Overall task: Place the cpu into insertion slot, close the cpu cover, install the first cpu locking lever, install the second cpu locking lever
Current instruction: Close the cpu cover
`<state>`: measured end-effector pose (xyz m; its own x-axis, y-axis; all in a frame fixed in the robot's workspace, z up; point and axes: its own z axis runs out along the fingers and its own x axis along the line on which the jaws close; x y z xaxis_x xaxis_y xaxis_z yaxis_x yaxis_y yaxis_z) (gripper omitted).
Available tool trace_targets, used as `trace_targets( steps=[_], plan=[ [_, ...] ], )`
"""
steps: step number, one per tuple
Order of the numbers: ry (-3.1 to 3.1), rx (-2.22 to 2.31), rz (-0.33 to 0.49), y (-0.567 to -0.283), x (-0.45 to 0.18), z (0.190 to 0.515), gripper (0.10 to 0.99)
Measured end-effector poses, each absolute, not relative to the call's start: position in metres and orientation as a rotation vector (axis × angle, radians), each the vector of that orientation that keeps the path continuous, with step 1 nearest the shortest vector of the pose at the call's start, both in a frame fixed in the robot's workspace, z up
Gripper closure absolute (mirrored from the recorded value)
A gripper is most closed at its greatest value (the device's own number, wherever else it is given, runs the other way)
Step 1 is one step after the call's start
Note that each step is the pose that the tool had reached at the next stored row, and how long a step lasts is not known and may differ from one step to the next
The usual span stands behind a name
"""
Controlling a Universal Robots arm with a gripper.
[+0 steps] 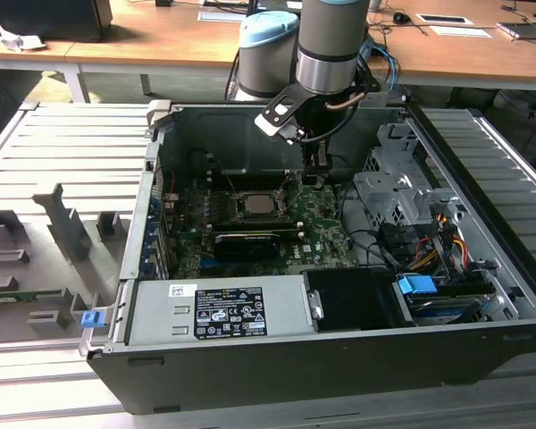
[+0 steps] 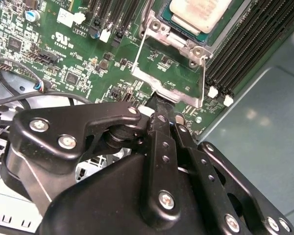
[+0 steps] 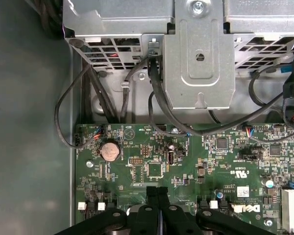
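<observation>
Nearest the lens, the gripper (image 2: 159,100) fills the foreground of both wrist views with its black links. Its fingers are drawn together with barely a seam between them (image 3: 157,190). Whether a thin wire is pinched there, I cannot tell. The tips rest low over the green circuit board (image 3: 152,152), at the edge of the raised metal cpu cover, hinged at the socket.

In the exterior view the gripper (image 1: 314,174) hangs inside the open computer case (image 1: 339,357). The cpu (image 1: 255,204) sits at about eight o'clock from it, seated in the insertion slot (image 1: 235,206). In the second wrist view the cpu cover (image 2: 179,41) stands open, swung up away from the cpu (image 2: 201,14). A long black card (image 1: 246,241) lies at six o'clock of the slot, and a grey drive cage (image 1: 393,192) stands at four o'clock of the gripper.
</observation>
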<state>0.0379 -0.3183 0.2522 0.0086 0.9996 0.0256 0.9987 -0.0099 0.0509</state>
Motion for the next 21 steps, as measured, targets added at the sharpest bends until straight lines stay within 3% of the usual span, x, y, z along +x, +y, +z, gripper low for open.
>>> trace_targets(
  steps=[21],
  plan=[
    [2.198, 2.218, 0.084, -0.3183, 0.0318, 0.2523, 0.980]
  ],
)
